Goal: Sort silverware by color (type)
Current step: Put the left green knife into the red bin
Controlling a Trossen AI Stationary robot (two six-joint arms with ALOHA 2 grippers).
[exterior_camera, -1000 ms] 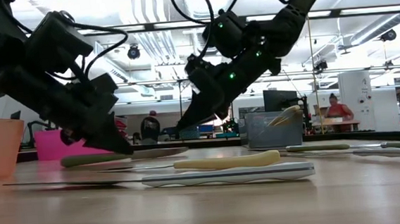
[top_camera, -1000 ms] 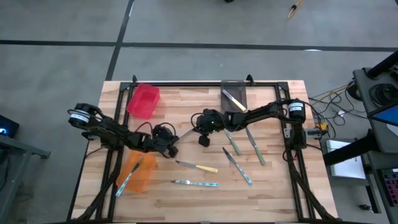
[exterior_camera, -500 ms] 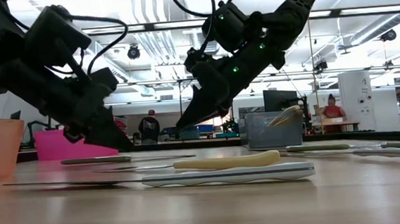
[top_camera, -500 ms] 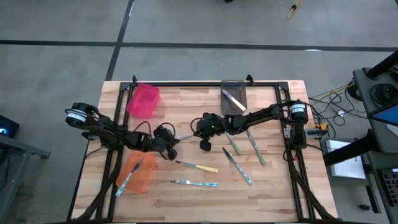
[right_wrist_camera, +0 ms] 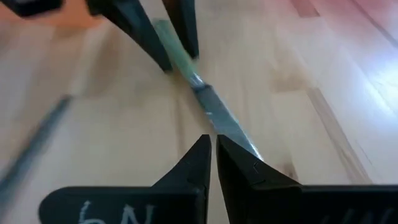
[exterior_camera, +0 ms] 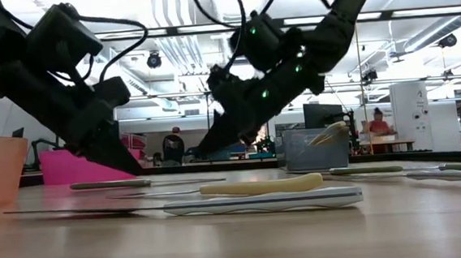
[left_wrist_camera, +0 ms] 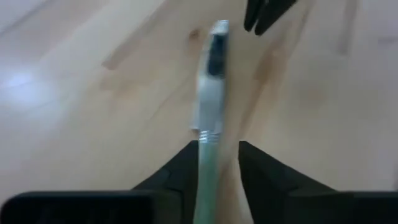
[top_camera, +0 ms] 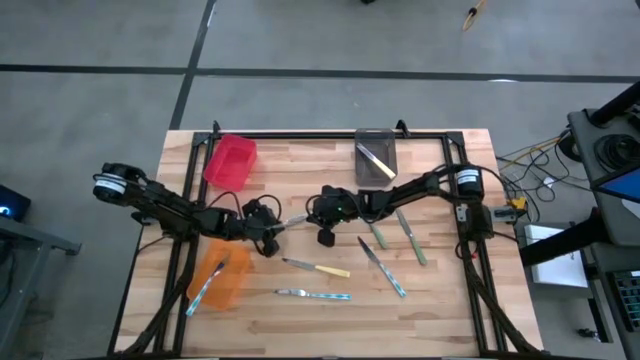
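Near the table's centre, a green-handled knife [top_camera: 288, 221] lies flat between both arms. The left claw [top_camera: 270, 226] sits at its nine o'clock end, fingers [left_wrist_camera: 180, 177] slightly apart astride the handle, not visibly pinching. The right claw [top_camera: 311, 216], at the blade's three o'clock tip, has fingers [right_wrist_camera: 193, 168] nearly closed, holding nothing.

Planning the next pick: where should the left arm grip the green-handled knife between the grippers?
The green handle, from above, jaws across its width: the knife lies flat, its handle thicker than the blade. The left gripper straddles it; the right gripper is at the blade tip.
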